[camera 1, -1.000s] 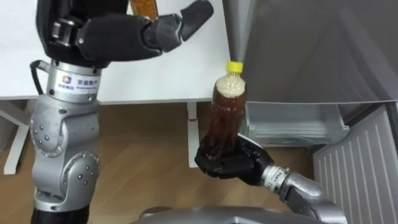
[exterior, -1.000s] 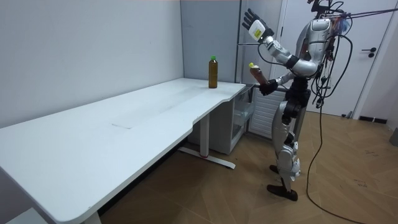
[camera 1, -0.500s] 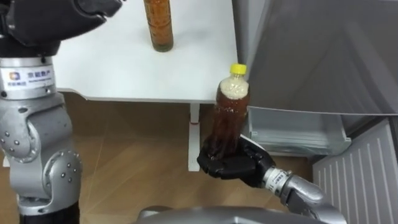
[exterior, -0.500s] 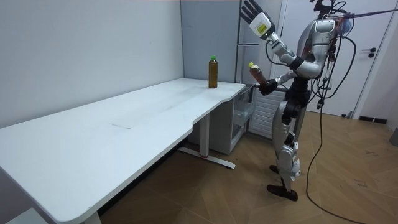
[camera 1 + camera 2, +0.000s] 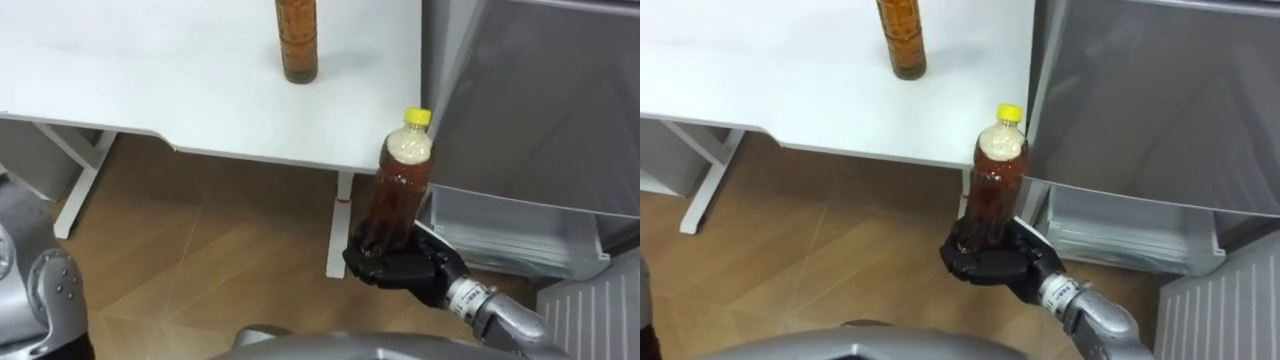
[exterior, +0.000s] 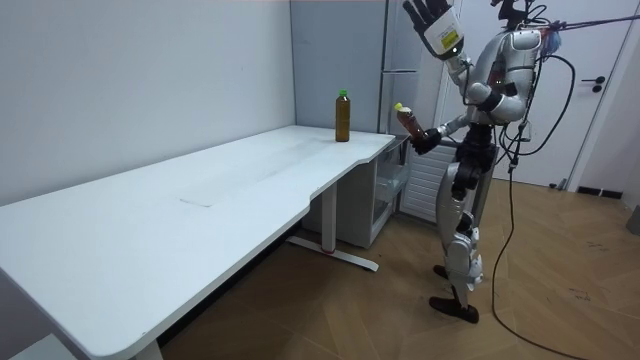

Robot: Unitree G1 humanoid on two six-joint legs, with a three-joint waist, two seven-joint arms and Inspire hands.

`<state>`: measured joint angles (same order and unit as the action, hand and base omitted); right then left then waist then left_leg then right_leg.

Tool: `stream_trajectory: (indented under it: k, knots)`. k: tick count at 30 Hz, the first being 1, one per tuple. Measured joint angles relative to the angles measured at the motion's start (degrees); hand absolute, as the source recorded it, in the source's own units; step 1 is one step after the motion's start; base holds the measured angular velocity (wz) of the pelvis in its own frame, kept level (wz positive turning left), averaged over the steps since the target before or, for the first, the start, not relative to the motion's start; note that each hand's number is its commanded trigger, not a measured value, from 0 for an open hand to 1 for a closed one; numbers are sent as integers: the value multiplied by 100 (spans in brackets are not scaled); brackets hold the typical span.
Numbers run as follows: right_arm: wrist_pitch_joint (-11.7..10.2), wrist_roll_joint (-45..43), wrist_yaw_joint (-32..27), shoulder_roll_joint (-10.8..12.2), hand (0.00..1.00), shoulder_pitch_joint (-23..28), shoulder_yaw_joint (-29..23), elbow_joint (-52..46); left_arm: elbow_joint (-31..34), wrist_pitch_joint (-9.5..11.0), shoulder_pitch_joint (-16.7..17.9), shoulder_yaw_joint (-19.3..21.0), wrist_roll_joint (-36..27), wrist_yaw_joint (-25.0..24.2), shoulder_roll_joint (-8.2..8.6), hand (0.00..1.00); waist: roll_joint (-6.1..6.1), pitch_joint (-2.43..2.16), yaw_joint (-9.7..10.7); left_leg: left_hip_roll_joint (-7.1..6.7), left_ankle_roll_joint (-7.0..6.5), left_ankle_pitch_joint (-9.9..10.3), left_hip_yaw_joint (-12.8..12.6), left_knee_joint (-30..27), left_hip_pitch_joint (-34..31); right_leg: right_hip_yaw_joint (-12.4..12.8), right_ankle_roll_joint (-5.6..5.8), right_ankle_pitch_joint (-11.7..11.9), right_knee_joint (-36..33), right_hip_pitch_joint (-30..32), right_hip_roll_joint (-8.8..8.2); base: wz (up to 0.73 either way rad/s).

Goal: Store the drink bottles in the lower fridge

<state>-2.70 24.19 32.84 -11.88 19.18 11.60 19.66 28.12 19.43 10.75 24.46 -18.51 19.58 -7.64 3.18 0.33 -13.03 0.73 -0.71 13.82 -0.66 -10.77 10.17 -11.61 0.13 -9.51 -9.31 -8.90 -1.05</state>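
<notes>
Left hand has swung up overhead, fingers spread and empty, so the view ahead is clearing for the carry.
Tall amber bottle is waiting on the white table; right hand is curling round the base of the yellow-capped brown drink bottle, upright off the table corner; grey fridge door is overhanging the open white lower fridge drawer.

Long white desk, wood floor — pale grey wall, white door
</notes>
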Motion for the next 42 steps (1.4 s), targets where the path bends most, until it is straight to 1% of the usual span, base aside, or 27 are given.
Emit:
stream_trajectory:
  k: [1, 2, 3, 4, 6, 8, 10, 13, 14, 16, 17, 19, 20, 22, 24, 27, 29, 32, 33, 34, 35, 37, 38, 39, 40, 41, 42]
  knots:
    - [32, 0, -88, -2, 100, 0, 10, 0, -207, 0, 46, -3, 3, 227, 0, 0, 4, 0, -11, -11, 0, 0, 30, 8, 32, -11, 1, -1, 63, -38, -1, 11]
    - [39, 2, -130, 0, 100, -2, 11, 0, -309, -1, 70, -3, -10, 321, 0, 0, -12, -5, -21, -14, 0, 0, 40, 16, 38, -24, 2, -1, 60, -43, -4, 7]
    - [69, 18, -190, 64, 100, -2, 14, -7, -518, -2, 168, 0, -89, 470, 0, 0, -10, -2, -57, -17, -6, -3, 50, 43, 38, -33, 4, -2, 56, -50, -7, 0]
    - [127, 23, -236, 74, 100, -2, 13, -7, -717, -30, 284, -6, -242, 599, 2, 0, -21, -11, -62, -17, -6, -3, 52, 43, 41, -36, 4, -2, 56, -53, -7, 0]
    - [203, 27, -289, 111, 100, 2, 17, -11, -912, -109, 448, -30, -381, 806, 8, 0, -73, -27, -79, -15, -6, -3, 64, 43, 39, -42, 4, -2, 53, -48, -2, 0]
    - [235, 39, -342, 117, 100, 1, 30, -13, -1154, -135, 564, -79, -374, 976, 6, 0, -116, -28, -119, -15, -6, -3, 57, 45, 40, -29, 4, -2, 51, -39, 0, -2]
    - [297, 37, -461, 130, 100, -4, 54, -13, -1566, -210, 598, -101, -363, 1296, 7, 0, -128, -28, -167, -16, -6, -3, 49, 47, 37, -19, 5, 0, 46, -18, 0, 0]
    - [367, 33, -514, 139, 100, -6, 83, -13, -1921, -254, 654, -102, -347, 1787, 5, 0, -119, -31, -187, -12, -6, -3, 35, 116, 51, -3, 5, 0, 57, -13, 9, -1]
    - [379, 32, -530, 139, 100, -7, 87, -13, -2028, -254, 655, -102, -331, 1853, 4, 0, -114, -31, -212, -10, -6, -3, 27, 123, 55, 5, 5, 0, 57, -10, 11, -8]
    - [411, 32, -603, 146, 100, -7, 97, -11, -2512, -264, 658, -133, -317, 2075, 4, 0, -107, -28, -279, 4, -6, -3, -23, 138, 81, 35, 5, 0, 55, -5, 21, -10]
    - [411, 32, -620, 152, 100, -7, 99, -11, -2637, -267, 658, -150, -314, 2137, 1, 0, -112, -27, -284, 6, -6, -3, -23, 147, 90, 35, 4, 0, 57, -6, 23, -5]
    - [411, 41, -727, 152, 100, -13, 128, -12, -3198, -282, 683, -343, -178, 2387, 0, 0, -128, -30, -312, 7, -6, -3, -39, 152, 140, 33, 5, 0, 58, -24, 25, -4]
    - [411, 44, -764, 152, 100, -20, 145, -13, -3307, -287, 689, -420, -178, 2451, 1, 0, -139, -28, -312, 6, -6, -3, -39, 152, 141, 32, 4, 0, 58, -24, 24, 0]
    - [411, 40, -924, 157, 100, -86, 235, -13, -3837, -288, 692, -731, -93, 2616, -4, 0, -192, -9, -316, 7, -6, -3, -68, 152, 124, 33, 4, 0, 56, -13, 23, 0]
    - [411, 46, -1029, 173, 100, -154, 290, -12, -4293, -327, 692, -951, -90, 2632, 0, 0, -212, -4, -306, 10, -8, 0, -71, 161, 104, 45, 4, 0, 54, -3, 25, -5]
    - [411, 64, -1220, 210, 100, -196, 304, -13, -4708, -408, 693, -1203, -98, 2629, -4, 0, -249, -4, -297, 9, -9, 4, -64, 158, 57, 42, 3, 3, 48, 12, 25, 0]
    - [411, 68, -1323, 204, 100, -202, 303, -12, -4817, -405, 776, -1251, -110, 2619, -9, 0, -246, -4, -292, 10, -9, 3, -72, 161, 57, 47, 2, 5, 48, 36, 26, 0]
    - [411, 66, -1443, 171, 100, -202, 289, -2, -5193, -405, 835, -1308, -109, 2565, -40, 0, -243, -5, -265, 17, -9, 3, -71, 165, 42, 43, 0, 6, 47, 76, 29, 0]
    - [411, 68, -1478, 146, 100, -205, 289, -2, -5421, -405, 848, -1419, -109, 2487, -82, 0, -231, -5, -258, 18, -9, 3, -67, 167, 36, 33, 0, 6, 51, 72, 29, 4]
    - [411, 69, -1516, 127, 100, -232, 291, -2, -5625, -418, 892, -1624, -137, 2417, -154, 0, -230, -3, -200, 17, -9, 3, -57, 167, 26, 25, 1, 6, 51, 75, 28, 5]
    - [411, 69, -1529, 126, 100, -248, 290, -1, -5698, -442, 924, -1755, -154, 2363, -179, 0, -229, -1, -167, 17, -9, 3, -56, 166, 19, 22, 1, 6, 51, 82, 28, 4]
    - [413, 69, -1552, 120, 100, -322, 289, -2, -6113, -579, 962, -2167, -155, 1999, -212, 0, -225, -2, -61, 16, -9, 3, -72, 160, -57, 23, 0, 6, 37, 111, 28, 0]
    - [423, 69, -1554, 117, 100, -345, 290, -2, -6282, -605, 953, -2282, -161, 1882, -219, 0, -221, 2, -18, 16, -9, 3, -84, 160, -70, 25, -1, 7, 36, 122, 28, 0]
    - [457, 71, -1560, 119, 100, -382, 292, -2, -6656, -676, 940, -2538, -175, 1609, -237, 0, -207, 2, 45, 15, -9, 3, -100, 159, -75, 34, -1, 8, 31, 131, 28, -4]
    - [476, 71, -1566, 121, 100, -399, 292, -2, -6836, -723, 934, -2652, -182, 1464, -239, 0, -201, 0, 97, 16, -9, 3, -110, 159, -78, 46, -1, 8, 24, 144, 30, -4]
    - [500, 13, -1558, 115, 100, -447, 301, -2, -7106, -863, 933, -2822, -196, 1148, -234, 0, -207, 2, 213, 18, -9, 3, -107, 159, -100, 48, -1, 8, 22, 169, 30, -3]
    - [525, -2, -1529, 108, 100, -466, 302, -2, -7326, -984, 921, -2936, -190, 801, -230, 0, -220, 1, 263, 20, -9, 3, -121, 157, -113, 48, -2, 9, 17, 194, 30, -4]
